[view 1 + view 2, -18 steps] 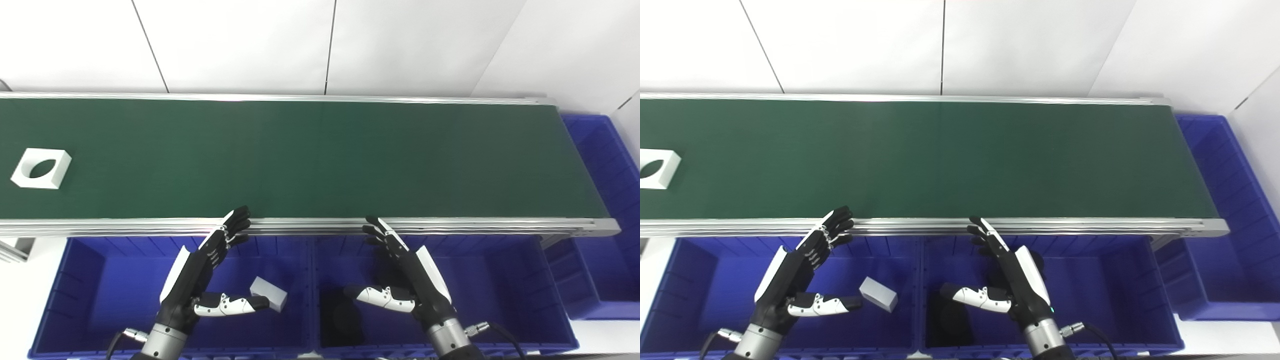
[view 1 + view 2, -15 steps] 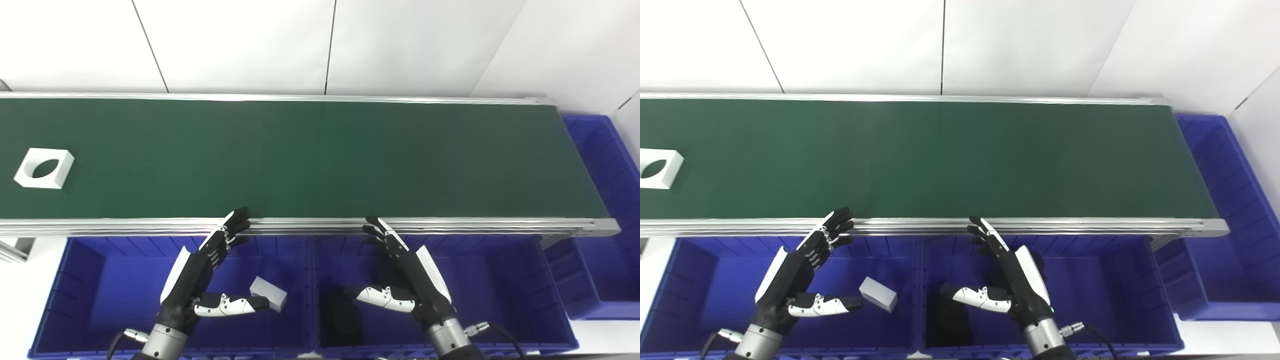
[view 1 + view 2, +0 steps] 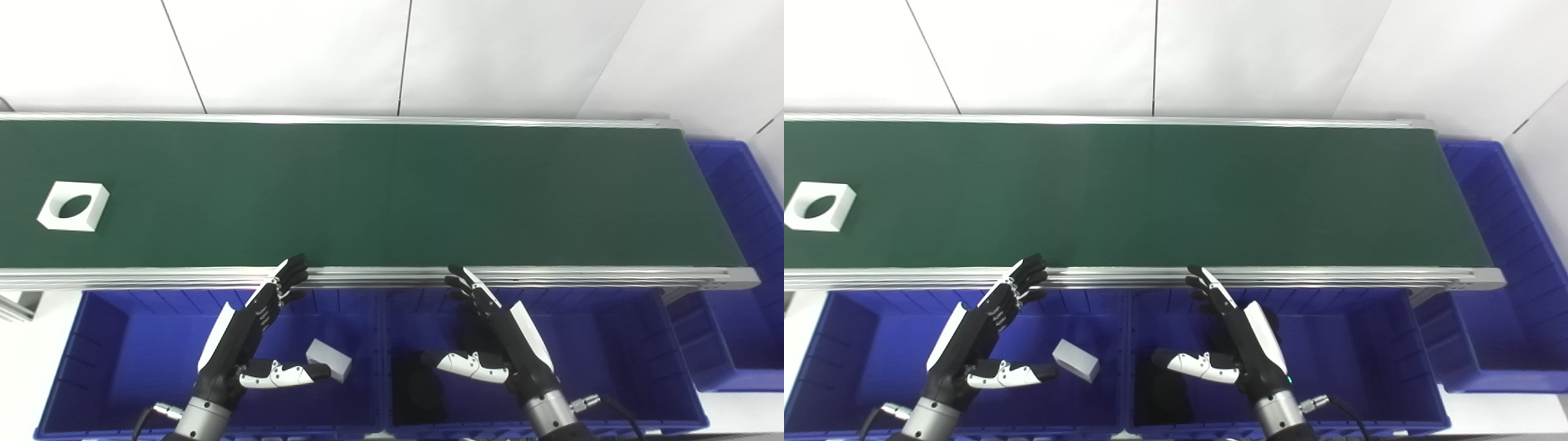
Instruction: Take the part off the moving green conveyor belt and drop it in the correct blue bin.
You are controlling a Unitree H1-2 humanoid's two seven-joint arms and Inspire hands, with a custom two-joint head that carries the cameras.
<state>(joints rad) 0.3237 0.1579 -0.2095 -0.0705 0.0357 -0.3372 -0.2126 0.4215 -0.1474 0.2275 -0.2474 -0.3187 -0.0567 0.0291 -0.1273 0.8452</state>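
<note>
One white part [image 3: 73,206] (square, with a round hole) sits far left on the belt [image 3: 392,196]. Left hand [image 3: 245,343] and right hand [image 3: 502,343], splayed and empty, should wait, then grasp its outer edges.

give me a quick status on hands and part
Left hand and right hand open, empty, over the bins. Part on belt, far left, untouched. Nothing between it and the hands.

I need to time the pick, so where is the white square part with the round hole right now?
The white square part lies flat on the green conveyor belt at its far left end, well left of the open left hand waiting over the blue bin.
</note>
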